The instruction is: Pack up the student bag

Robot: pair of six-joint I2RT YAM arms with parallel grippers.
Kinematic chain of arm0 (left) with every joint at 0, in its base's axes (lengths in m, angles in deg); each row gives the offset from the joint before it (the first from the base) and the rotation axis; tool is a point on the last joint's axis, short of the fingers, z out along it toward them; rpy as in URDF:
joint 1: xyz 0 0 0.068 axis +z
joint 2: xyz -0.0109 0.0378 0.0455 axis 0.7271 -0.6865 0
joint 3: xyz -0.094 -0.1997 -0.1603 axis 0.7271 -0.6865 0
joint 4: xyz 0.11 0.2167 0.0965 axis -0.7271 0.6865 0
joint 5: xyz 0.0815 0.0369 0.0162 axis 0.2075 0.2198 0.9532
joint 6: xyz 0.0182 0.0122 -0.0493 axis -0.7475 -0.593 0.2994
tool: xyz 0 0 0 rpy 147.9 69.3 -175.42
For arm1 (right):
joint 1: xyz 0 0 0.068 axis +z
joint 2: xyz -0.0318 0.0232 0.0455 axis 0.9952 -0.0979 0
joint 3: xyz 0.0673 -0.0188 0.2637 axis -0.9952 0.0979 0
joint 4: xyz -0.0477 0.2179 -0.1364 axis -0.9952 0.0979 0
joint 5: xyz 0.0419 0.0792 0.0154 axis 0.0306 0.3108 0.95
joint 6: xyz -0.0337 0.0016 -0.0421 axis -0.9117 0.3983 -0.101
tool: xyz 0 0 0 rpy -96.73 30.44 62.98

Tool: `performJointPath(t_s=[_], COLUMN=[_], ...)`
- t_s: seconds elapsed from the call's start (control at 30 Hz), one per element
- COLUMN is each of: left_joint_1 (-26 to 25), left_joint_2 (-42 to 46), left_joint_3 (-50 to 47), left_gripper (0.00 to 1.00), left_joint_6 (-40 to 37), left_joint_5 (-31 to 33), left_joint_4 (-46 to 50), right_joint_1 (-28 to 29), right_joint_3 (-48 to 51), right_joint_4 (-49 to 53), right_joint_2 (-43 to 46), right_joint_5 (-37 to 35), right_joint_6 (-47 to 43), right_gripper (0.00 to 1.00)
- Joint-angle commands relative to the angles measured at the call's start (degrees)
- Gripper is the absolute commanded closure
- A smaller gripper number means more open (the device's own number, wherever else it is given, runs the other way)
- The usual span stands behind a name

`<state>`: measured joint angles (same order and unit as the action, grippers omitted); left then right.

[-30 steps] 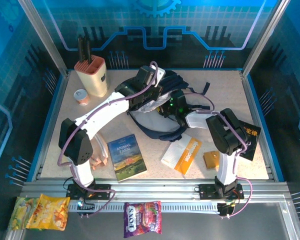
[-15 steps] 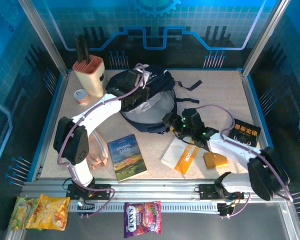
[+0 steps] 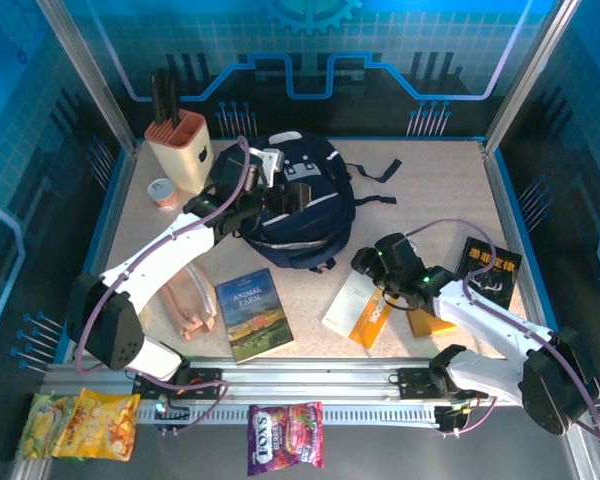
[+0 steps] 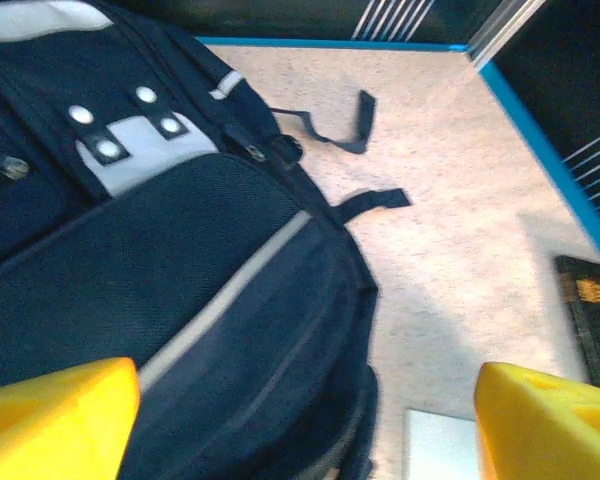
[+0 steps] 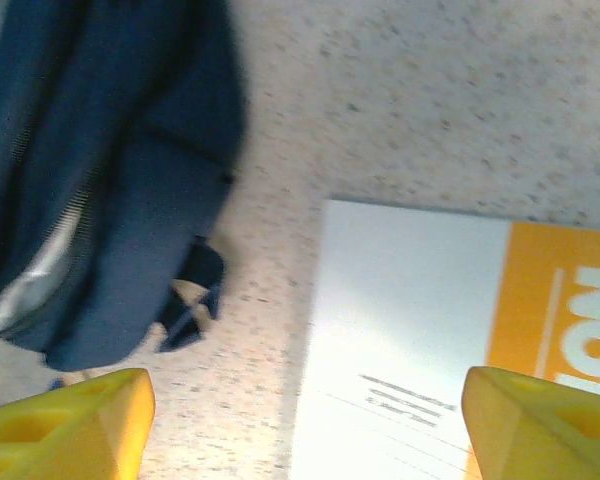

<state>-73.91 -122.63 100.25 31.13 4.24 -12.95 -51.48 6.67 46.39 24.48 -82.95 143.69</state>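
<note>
Near the student bag (image 3: 305,200), book (image 3: 253,313) reading ANIMAL FARM, left fingers (image 4: 50,415) apart, right fingers (image 5: 65,420) apart

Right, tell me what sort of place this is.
Probably a robot lab cell: blue panels in a metal frame wall in the table, with a backpack and a book laid out as props.

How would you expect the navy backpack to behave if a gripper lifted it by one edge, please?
The student bag is soft fabric lying slumped, so it would probably sag and fold. Its loose straps would likely dangle and drag.
</note>
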Motion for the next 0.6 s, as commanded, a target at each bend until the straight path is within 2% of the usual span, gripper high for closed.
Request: performJointPath(t_s=[0.0, 0.07, 0.37, 0.57], left_joint_1=[0.2, 0.2, 0.2, -0.5], left_joint_2=[1.7, 2.1, 1.0, -0.3], left_joint_3=[-1.3, -2.2, -2.5, -2.1], left_gripper=[0.04, 0.01, 0.01, 0.01], left_joint_6=[1.1, 1.2, 2.3, 3.3], left_joint_5=[-5.2, -6.5, -9.9, -11.4], left_joint_4=[0.4, -0.6, -1.0, -0.1], right_joint_1=[-1.8, -2.9, -6.6, -11.9], right_joint_3=[2.1, 2.9, 2.8, 0.2], right_joint_4=[0.6, -1.4, -7.3, -8.1], right_joint_2=[-1.8, -3.6, -12.8, -16.9], right_joint_5=[0.8, 3.2, 9.5, 9.5], right_joint_6=[1.9, 2.4, 1.0, -4.8], right_gripper=[0.19, 0.19, 0.2, 0.2])
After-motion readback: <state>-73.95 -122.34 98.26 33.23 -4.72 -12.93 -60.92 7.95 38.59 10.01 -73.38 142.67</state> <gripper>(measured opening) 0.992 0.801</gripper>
